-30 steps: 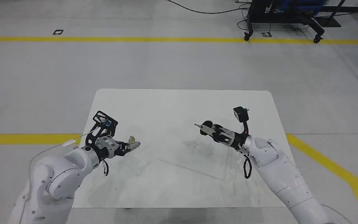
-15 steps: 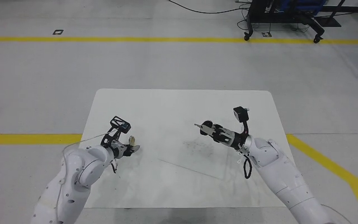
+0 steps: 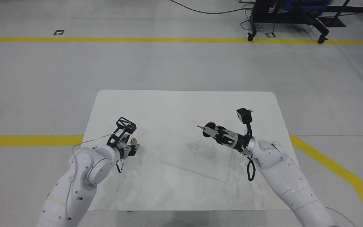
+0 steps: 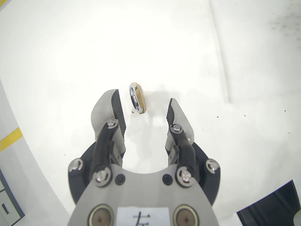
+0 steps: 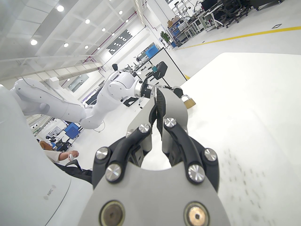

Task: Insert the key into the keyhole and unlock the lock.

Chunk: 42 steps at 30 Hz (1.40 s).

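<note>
We count one brass padlock, one key and one white table. The left gripper stands wide near the table's left side, its two fingers flanking the padlock without touching it. The right gripper is pinched tight on the key, whose tip juts out over the table's middle, well apart from the padlock.

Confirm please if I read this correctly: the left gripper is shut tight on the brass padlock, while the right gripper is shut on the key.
One thing is wrong. The left gripper is open, not shut on the padlock: the left wrist view shows the padlock between the spread fingers, unclamped. The right gripper is shut on the key, as you say.
</note>
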Tool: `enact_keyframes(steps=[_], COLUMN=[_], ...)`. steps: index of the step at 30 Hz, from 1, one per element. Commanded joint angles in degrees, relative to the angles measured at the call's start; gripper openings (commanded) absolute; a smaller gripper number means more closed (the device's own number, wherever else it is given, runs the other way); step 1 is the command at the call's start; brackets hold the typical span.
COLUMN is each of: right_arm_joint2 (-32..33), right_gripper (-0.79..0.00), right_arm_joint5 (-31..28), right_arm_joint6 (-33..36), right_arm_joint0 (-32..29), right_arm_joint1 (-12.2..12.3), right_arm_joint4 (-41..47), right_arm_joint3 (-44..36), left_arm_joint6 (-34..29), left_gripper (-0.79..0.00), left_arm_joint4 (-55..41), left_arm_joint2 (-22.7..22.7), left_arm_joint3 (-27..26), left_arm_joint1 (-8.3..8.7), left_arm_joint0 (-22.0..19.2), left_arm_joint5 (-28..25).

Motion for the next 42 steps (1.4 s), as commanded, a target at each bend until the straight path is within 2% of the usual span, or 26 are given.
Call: enact_keyframes(steps=[1, 9, 13, 14, 15, 33, 34, 36, 37, 40, 42], right_arm_joint2=[0.0, 0.0, 0.0, 0.0, 0.0, 0.0, 0.0, 0.0, 0.0, 0.0, 0.0], right_gripper=[-0.785, -0.785, -0.785, -0.785, -0.785, -0.785, -0.785, -0.785, -0.785, -0.785, -0.785], right_arm_joint5=[0.0, 0.0, 0.0, 0.0, 0.0, 0.0, 0.0, 0.0, 0.0, 0.0, 0.0], right_arm_joint6=[0.0, 0.0, 0.0, 0.0, 0.0, 0.0, 0.0, 0.0, 0.0, 0.0, 0.0], right_arm_joint0=[0.0, 0.0, 0.0, 0.0, 0.0, 0.0, 0.0, 0.0, 0.0, 0.0, 0.0], right_arm_joint1=[0.0, 0.0, 0.0, 0.0, 0.0, 0.0, 0.0, 0.0, 0.0, 0.0, 0.0], right_arm_joint4=[0.0, 0.0, 0.0, 0.0, 0.0, 0.0, 0.0, 0.0, 0.0, 0.0, 0.0], right_arm_joint3=[0.0, 0.0, 0.0, 0.0, 0.0, 0.0, 0.0, 0.0, 0.0, 0.0, 0.0], left_arm_joint6=[-0.2, -1.6, -2.1, -2.2, -2.2, -0.7, -0.6, -0.6, -0.6, -0.5, -0.4], left_gripper=[-0.456, -0.489, -0.616, -0.748, -0.785, -0.785, -0.674, -0.348, -0.262, -0.191, -0.212], left_arm_joint4=[0.1, 0.1, -0.3, -0.3, -0.4, -2.3, -2.3, -2.4, -2.4, -2.4, -2.4], left_arm_joint2=[0.3, 0.8, 1.3, 1.3, 1.4, 1.3, 1.3, 1.3, 1.3, 1.4, 1.4], left_arm_joint3=[0.3, 2.0, 2.9, 3.1, 3.2, 4.7, 4.7, 4.8, 4.8, 4.8, 4.7], left_arm_joint1=[-0.07, -0.32, -0.44, -0.46, -0.48, -0.68, -0.68, -0.71, -0.72, -0.75, -0.77], left_arm_joint0=[-0.4, -1.7, -2.4, -2.5, -2.6, -2.8, -2.8, -2.8, -2.8, -2.8, -2.7], left_arm_joint5=[0.3, 2.1, 1.8, 1.7, 1.7, 1.0, 1.0, 1.2, 1.2, 1.4, 1.5])
